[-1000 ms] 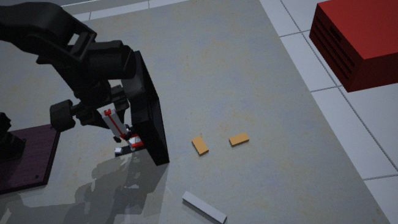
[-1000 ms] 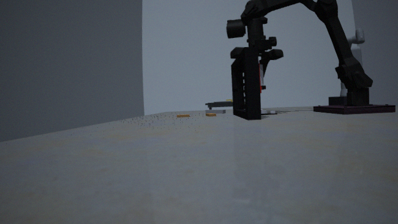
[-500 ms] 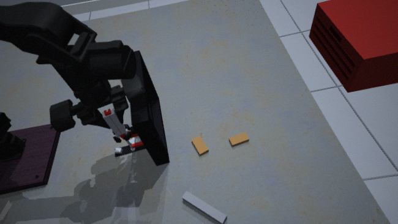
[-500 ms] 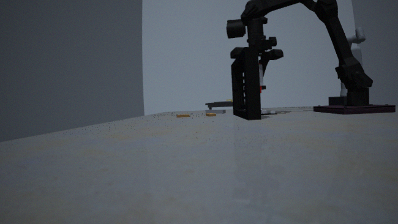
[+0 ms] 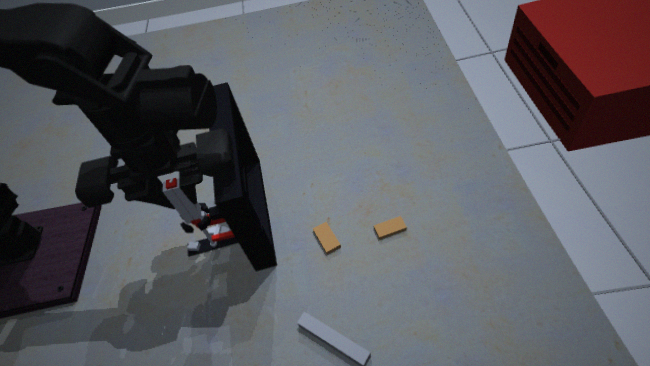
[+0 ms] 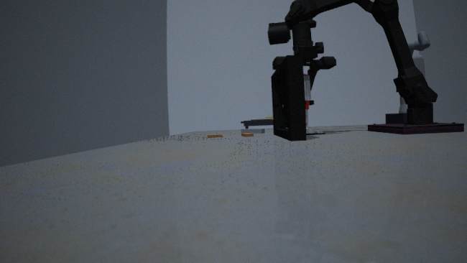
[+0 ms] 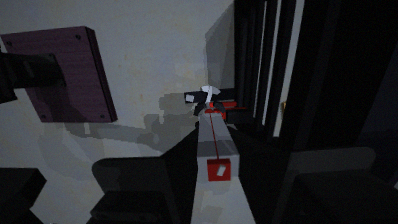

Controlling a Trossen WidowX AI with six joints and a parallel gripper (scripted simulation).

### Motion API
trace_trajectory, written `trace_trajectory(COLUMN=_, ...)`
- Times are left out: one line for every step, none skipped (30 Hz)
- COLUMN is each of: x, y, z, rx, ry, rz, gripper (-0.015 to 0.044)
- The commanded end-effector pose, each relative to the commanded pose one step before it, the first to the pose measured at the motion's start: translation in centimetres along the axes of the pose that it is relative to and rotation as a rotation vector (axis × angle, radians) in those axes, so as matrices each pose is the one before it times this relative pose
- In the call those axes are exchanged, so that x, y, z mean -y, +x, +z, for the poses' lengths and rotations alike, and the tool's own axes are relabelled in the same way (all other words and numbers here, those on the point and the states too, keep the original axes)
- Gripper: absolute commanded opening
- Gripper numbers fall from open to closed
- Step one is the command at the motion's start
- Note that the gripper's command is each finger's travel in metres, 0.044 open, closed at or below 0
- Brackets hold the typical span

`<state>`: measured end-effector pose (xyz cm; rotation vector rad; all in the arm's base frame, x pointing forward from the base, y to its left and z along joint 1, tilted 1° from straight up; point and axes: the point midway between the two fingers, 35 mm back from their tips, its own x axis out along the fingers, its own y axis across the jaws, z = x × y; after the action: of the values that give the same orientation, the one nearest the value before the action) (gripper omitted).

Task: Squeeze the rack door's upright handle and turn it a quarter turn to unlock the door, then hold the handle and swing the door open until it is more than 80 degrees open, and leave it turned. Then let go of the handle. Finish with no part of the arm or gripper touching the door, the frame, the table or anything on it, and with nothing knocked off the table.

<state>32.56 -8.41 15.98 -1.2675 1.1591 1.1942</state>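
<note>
The black rack frame [image 5: 264,250] [image 6: 298,97] [image 7: 320,75] stands upright on the table. The grey handle [image 5: 180,202] [image 6: 307,88] [image 7: 217,132] stands upright in front of its door side, with red parts showing at its top and near its foot. My gripper [image 5: 195,223] [image 6: 307,103] [image 7: 212,131] points down and is shut on the handle, one finger on each side. The red lever strip inside the handle is mostly hidden between its grey sides. No swing of the door away from the frame can be made out; the arm and dark shadow hide much of it.
Behind the frame lie two orange blocks [image 5: 327,238] [image 5: 390,227] and a light grey bar [image 5: 334,339] [image 6: 252,131]. The arm's purple base plate [image 5: 55,260] [image 6: 445,127] [image 7: 75,95] is on the handle side. A red box [image 5: 595,55] stands beyond the table edge.
</note>
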Motion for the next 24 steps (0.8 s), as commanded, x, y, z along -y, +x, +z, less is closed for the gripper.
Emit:
trace_trajectory(x=-0.519, y=-0.03, z=0.262, rx=0.00345, ry=0.0769, rz=0.00407, gripper=0.0025)
trace_trajectory(x=-0.108, y=0.001, z=0.036, rx=0.00003, ry=0.0208, rz=0.0001, gripper=0.0025)
trace_trajectory(x=-0.127, y=0.0, z=0.044, rx=0.00004, ry=0.0201, rz=0.00011, gripper=0.0025)
trace_trajectory(x=-0.129, y=0.001, z=0.042, rx=0.00004, ry=0.0202, rz=0.00011, gripper=0.0025)
trace_trajectory(x=-0.13, y=0.002, z=0.039, rx=0.00004, ry=0.0202, rz=0.00012, gripper=0.0025)
trace_trajectory(x=-0.152, y=0.0, z=0.047, rx=0.00004, ry=0.0207, rz=0.00014, gripper=0.0025)
trace_trajectory(x=-0.155, y=0.001, z=0.044, rx=0.00004, ry=0.0209, rz=0.00014, gripper=0.0025)
trace_trajectory(x=-0.156, y=0.002, z=0.04, rx=0.00004, ry=0.0209, rz=0.00014, gripper=0.0025)
trace_trajectory(x=-0.178, y=0.001, z=0.047, rx=0.00005, ry=0.0205, rz=0.00016, gripper=0.0025)
trace_trajectory(x=-0.18, y=0.002, z=0.043, rx=0.00004, ry=0.0205, rz=0.00016, gripper=0.0025)
trace_trajectory(x=-0.181, y=0.003, z=0.039, rx=0.00004, ry=0.0205, rz=0.00016, gripper=0.0025)
trace_trajectory(x=-0.201, y=0.001, z=0.045, rx=0.00005, ry=0.0201, rz=0.00018, gripper=0.0025)
trace_trajectory(x=-0.203, y=0.003, z=0.041, rx=0.00004, ry=0.0202, rz=0.00018, gripper=0.0025)
trace_trajectory(x=-0.204, y=0.004, z=0.036, rx=0.00004, ry=0.0202, rz=0.00019, gripper=0.0025)
trace_trajectory(x=-0.223, y=0.002, z=0.043, rx=0.00005, ry=0.0199, rz=0.0002, gripper=0.0025)
trace_trajectory(x=-0.224, y=0.004, z=0.038, rx=0.00004, ry=0.0199, rz=0.0002, gripper=0.0025)
trace_trajectory(x=-0.225, y=0.005, z=0.033, rx=0.00004, ry=0.0199, rz=0.00021, gripper=0.0025)
trace_trajectory(x=-0.22, y=0.002, z=0.038, rx=0.00004, ry=0.0179, rz=0.0002, gripper=0.0025)
trace_trajectory(x=-0.221, y=0.004, z=0.033, rx=0.00004, ry=0.0179, rz=0.0002, gripper=0.0025)
trace_trajectory(x=-0.222, y=0.005, z=0.028, rx=0.00003, ry=0.0179, rz=0.0002, gripper=0.0025)
trace_trajectory(x=-0.244, y=0.002, z=0.042, rx=0.00005, ry=0.0184, rz=0.00022, gripper=0.0025)
trace_trajectory(x=-0.248, y=0.004, z=0.036, rx=0.00004, ry=0.0187, rz=0.00023, gripper=0.0025)
trace_trajectory(x=-0.249, y=0.006, z=0.03, rx=0.00004, ry=0.0187, rz=0.00023, gripper=0.0025)
trace_trajectory(x=-0.243, y=0.002, z=0.041, rx=0.00005, ry=0.0174, rz=0.00023, gripper=0.0025)
